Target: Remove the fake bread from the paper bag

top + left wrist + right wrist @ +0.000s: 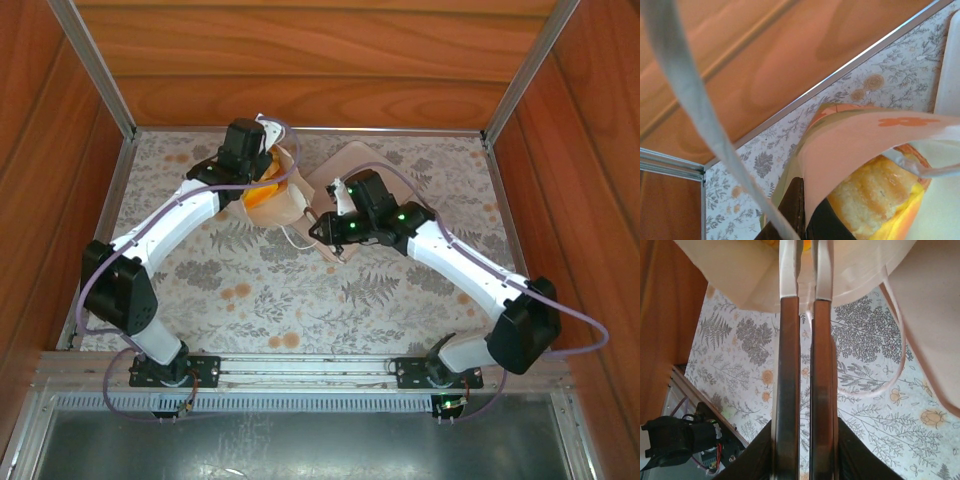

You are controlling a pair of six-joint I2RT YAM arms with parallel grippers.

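The paper bag (pixel 285 200) stands upright on the flowered cloth at the back, left of the middle, its mouth open upward. Golden fake bread (pixel 257 192) shows inside it. In the left wrist view my left gripper (pixel 810 202) is shut on the bag's wall (pixel 855 135), with a glossy braided piece of bread (pixel 875 192) just inside. A white cord handle (pixel 695 110) crosses that view. My right gripper (pixel 322 224) sits at the bag's right side. In its wrist view the right gripper (pixel 806 270) has its tips against the cream paper (pixel 740 275), jaws a narrow gap apart.
A flat pink tray (pixel 378 165) lies right of the bag, partly under the right wrist. Another cord loop (pixel 892 367) hangs from the bag's rim above the cloth. Wooden walls and a metal frame rail (pixel 850 65) close in the back and sides.
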